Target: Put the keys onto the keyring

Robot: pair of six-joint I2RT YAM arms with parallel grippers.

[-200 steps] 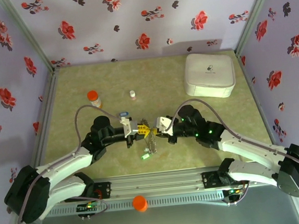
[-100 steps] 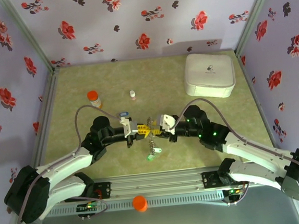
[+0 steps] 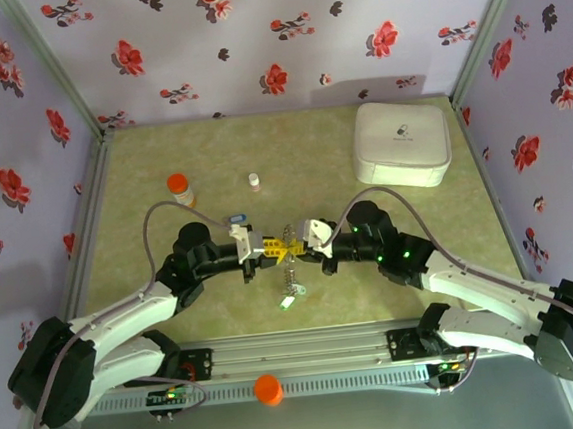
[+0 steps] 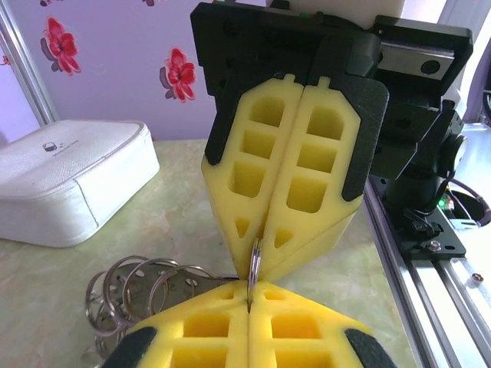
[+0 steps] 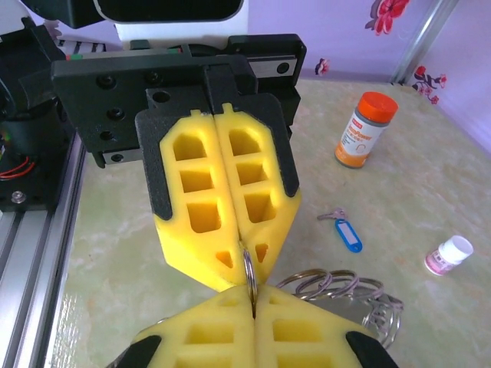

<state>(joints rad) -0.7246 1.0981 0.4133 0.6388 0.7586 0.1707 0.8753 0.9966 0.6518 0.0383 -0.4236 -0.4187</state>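
Note:
My left gripper (image 3: 272, 247) and right gripper (image 3: 300, 244) meet tip to tip above the middle of the table. Both are shut on the keyring (image 3: 288, 250), a thin metal loop. The left wrist view has the keyring (image 4: 255, 263) edge-on, pinched by my left gripper (image 4: 249, 297) and by the right gripper (image 4: 262, 257) facing it. From the right wrist, the keyring (image 5: 249, 274) runs between my right gripper (image 5: 253, 305) and the left gripper (image 5: 244, 255). A bunch of linked rings (image 5: 345, 290) hangs from it, ending in a green key (image 3: 287, 298). A blue key (image 5: 349, 232) lies loose on the table.
A white rounded box (image 3: 402, 144) sits at the back right. An orange-capped bottle (image 3: 180, 189) and a small white-capped bottle (image 3: 255, 181) stand behind the grippers. The metal rail (image 3: 309, 351) runs along the near edge, with an orange knob (image 3: 268, 389) in front.
The right arm shifted slightly right and back, staying against the left gripper. The hanging rings and green key swung a little to the right.

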